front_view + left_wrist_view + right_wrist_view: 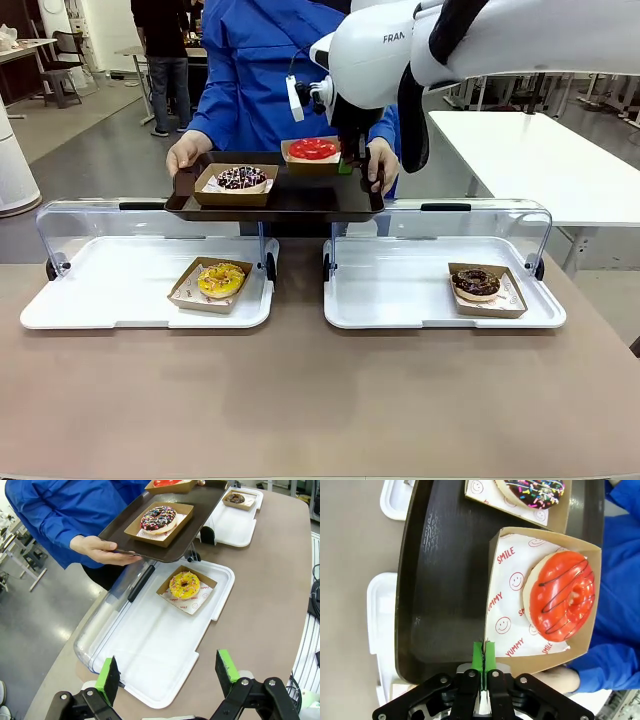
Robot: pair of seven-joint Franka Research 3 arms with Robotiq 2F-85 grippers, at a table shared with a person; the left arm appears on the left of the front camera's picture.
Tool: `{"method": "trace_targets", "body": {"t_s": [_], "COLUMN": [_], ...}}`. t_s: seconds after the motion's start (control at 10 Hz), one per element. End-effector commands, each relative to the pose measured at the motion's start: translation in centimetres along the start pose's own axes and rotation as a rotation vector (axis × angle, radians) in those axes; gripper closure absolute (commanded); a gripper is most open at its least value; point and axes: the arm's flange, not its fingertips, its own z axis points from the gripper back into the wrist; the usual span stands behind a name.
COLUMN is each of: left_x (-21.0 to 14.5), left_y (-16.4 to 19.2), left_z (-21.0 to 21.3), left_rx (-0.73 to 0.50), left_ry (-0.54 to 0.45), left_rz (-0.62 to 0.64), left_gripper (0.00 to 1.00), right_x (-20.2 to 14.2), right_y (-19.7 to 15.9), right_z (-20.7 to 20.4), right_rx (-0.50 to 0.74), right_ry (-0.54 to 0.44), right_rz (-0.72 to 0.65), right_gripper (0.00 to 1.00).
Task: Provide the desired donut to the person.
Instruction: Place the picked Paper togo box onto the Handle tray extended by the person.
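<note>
The right gripper [484,652] pinched the red donut's box [492,587] closed-jawed, still just above the person's tray [300,200]; lowering and release remained.

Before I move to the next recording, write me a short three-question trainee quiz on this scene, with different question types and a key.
1. True or false: the right gripper is shut on the rim of the red donut's paper tray.
2. Multiple choice: where does the yellow donut lie? A) on the dark brown tray B) in the white display tray on the robot's left C) in the left gripper
3. Fill in: the dark brown tray, held by the person, carries ___ donut(s).

Key: 1 true; 2 B; 3 one, the sprinkled chocolate donut.
</note>
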Motion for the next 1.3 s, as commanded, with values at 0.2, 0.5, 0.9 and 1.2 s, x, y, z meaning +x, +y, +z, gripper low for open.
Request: {"method": "trace_targets", "body": {"t_s": [0.2, 0.5, 0.9, 1.2], "left_x": [0.1, 0.1, 0.1, 0.1], "left_y": [-0.2, -0.2, -0.2, -0.2], "left_z": [-0.1, -0.1, -0.1, -0.1], "left_rx": [-0.004, -0.004, -0.004, -0.004], "left_ry": [-0.009, -0.009, -0.009, -0.009], "left_rz": [0.022, 0.022, 0.022, 0.022], "left_gripper": [0.0, 0.0, 0.0, 0.0], "right_x": [-0.2, -0.6, -0.7, -0.8], "right_y": [0.2, 0.4, 0.3, 0.0], "right_z": [-2.1, -2.7, -2.4, -2.0], "right_rx": [0.033, 0.072, 0.101, 0.11], "right_ry": [0.025, 0.006, -0.03, -0.044], "right_rz": [-0.036, -0.045, -0.038, -0.045], "right_gripper": [0.98, 0.98, 0.39, 0.0]}}
